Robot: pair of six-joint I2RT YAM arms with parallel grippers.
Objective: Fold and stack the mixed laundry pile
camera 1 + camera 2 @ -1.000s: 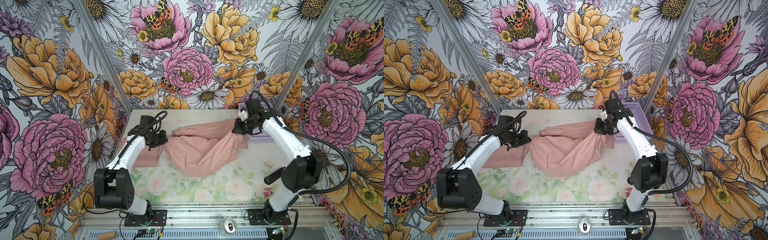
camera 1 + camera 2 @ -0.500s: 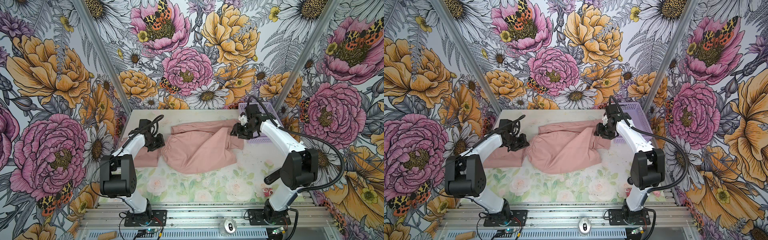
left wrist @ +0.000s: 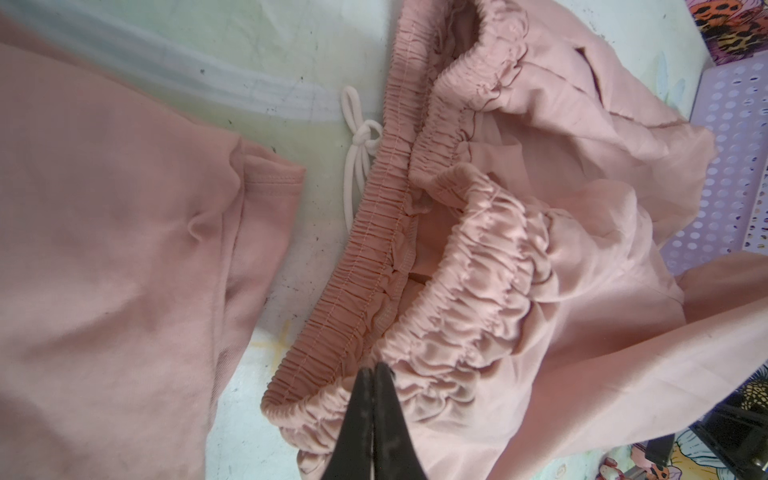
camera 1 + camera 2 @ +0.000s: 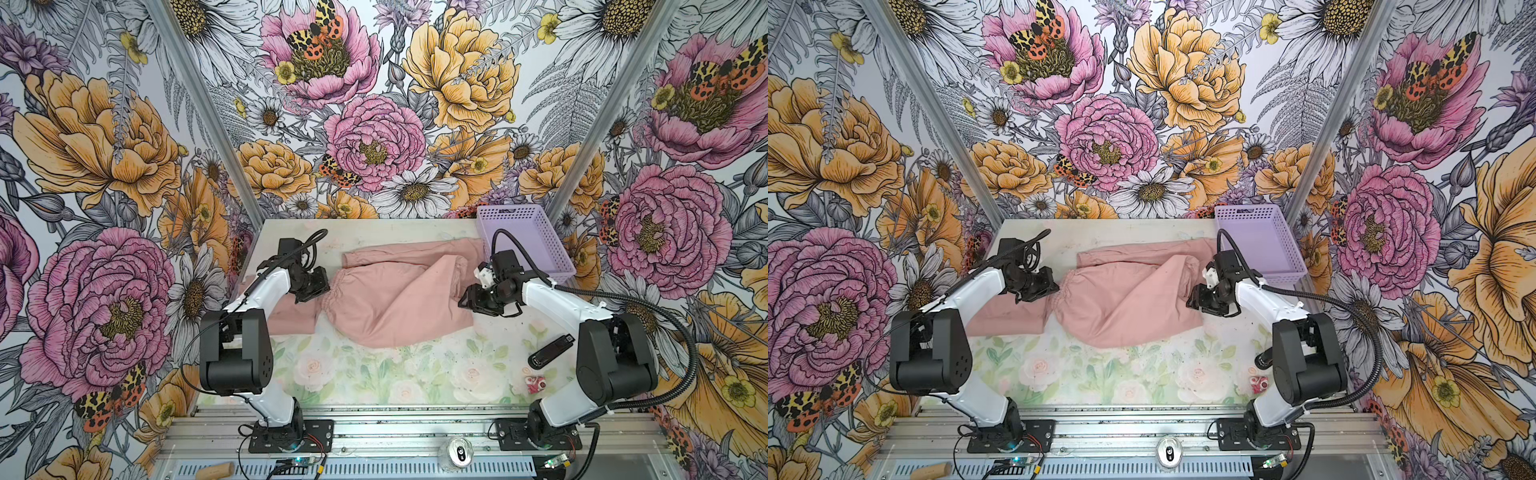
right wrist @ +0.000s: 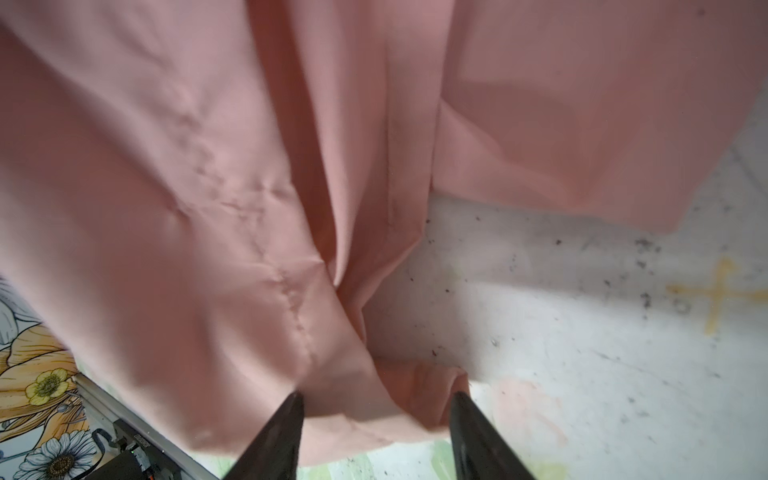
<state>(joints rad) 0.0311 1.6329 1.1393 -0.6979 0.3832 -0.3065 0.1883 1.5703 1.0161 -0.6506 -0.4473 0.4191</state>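
The dusty-pink shorts (image 4: 395, 307) lie slumped mid-frame on the table (image 4: 374, 374) after the right pincer (image 5: 377, 397) spread and let go, the left pincer (image 3: 374, 370) still pinching their gathered waistband (image 3: 478, 266), folding yet to begin.

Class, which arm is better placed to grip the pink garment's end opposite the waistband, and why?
Right: the right gripper stands open with that end of the pink garment between its jaws; the left gripper is shut on the gathered waistband.
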